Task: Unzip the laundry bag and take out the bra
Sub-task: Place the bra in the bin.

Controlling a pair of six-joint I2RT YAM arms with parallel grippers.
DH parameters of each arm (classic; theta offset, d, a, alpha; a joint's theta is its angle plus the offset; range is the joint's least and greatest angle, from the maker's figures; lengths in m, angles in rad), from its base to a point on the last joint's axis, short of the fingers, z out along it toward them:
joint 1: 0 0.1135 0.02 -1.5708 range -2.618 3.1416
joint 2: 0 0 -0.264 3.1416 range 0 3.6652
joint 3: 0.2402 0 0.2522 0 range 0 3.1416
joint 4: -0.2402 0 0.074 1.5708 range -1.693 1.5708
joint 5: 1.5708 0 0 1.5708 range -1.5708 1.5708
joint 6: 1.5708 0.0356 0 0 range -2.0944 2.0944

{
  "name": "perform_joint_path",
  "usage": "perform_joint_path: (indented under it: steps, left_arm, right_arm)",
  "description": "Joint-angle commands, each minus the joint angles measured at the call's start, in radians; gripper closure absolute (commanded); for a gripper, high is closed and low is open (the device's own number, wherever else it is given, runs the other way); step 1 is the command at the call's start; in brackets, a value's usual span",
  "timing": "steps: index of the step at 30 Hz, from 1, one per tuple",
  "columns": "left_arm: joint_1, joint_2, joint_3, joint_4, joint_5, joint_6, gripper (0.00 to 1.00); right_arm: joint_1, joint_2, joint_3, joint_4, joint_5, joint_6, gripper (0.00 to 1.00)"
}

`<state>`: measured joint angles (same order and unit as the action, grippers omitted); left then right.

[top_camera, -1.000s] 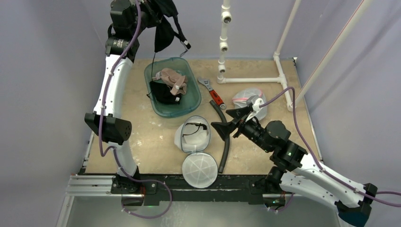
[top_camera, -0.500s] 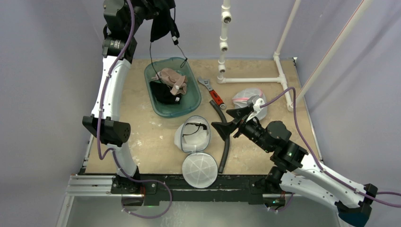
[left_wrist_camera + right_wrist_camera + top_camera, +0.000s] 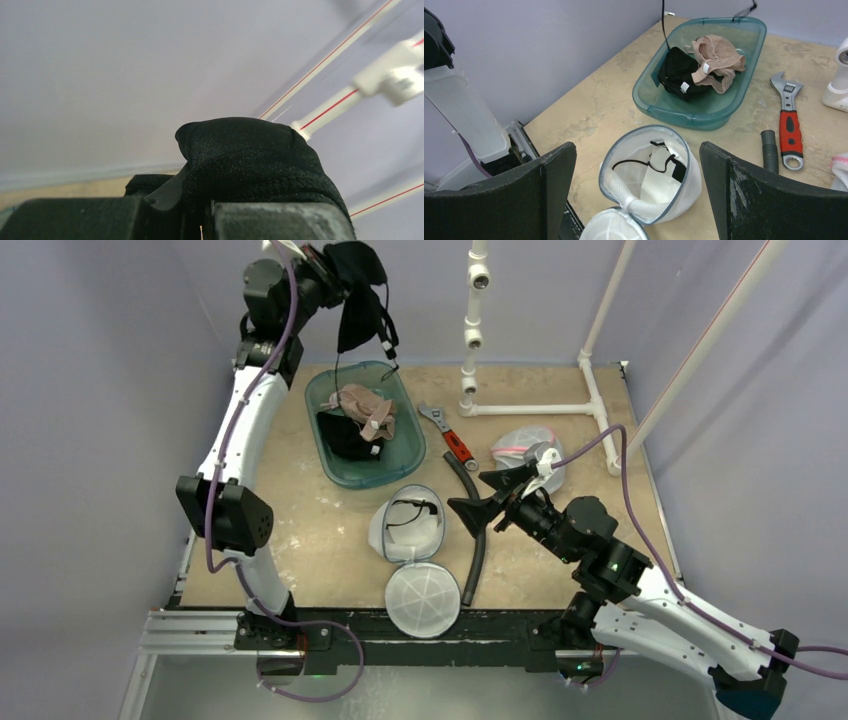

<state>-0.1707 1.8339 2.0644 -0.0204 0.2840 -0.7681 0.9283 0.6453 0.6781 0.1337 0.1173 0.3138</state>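
- Pinching the black bra (image 3: 358, 290) in the left gripper (image 3: 318, 262), jaws pressed together on the cloth, straps dangling below it toward the teal basin (image 3: 704, 117).
- Judged as the removal step, nearly done — with the white mesh laundry bag (image 3: 651, 175) unzipped and gaping just below and ahead of the right gripper (image 3: 465, 490).
- Hovering there with the right gripper spread wide, gripping nothing.
- Next, probably: lower the left gripper over the basin and let go — minding the straps; then check the dark strap inside the bag.
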Motion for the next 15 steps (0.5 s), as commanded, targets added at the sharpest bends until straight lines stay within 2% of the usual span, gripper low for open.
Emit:
perform_joint_path:
  steps: [1, 8, 15]
  left_arm:
    - [0.000, -0.046, -0.152, 0.124, 0.044, -0.076, 1.00]
    - [0.000, -0.070, -0.279, 0.165, 0.058, -0.102, 1.00]
    - [-0.042, -0.100, -0.250, 0.163, 0.063, -0.121, 1.00]
  right_arm:
    - [-0.003, -0.008, -0.007, 0.042, 0.009, -0.001, 0.05]
    - [-0.003, -0.010, -0.009, 0.044, 0.007, -0.001, 0.05]
    - [-0.003, -0.015, -0.007, 0.042, 0.011, -0.001, 0.05]
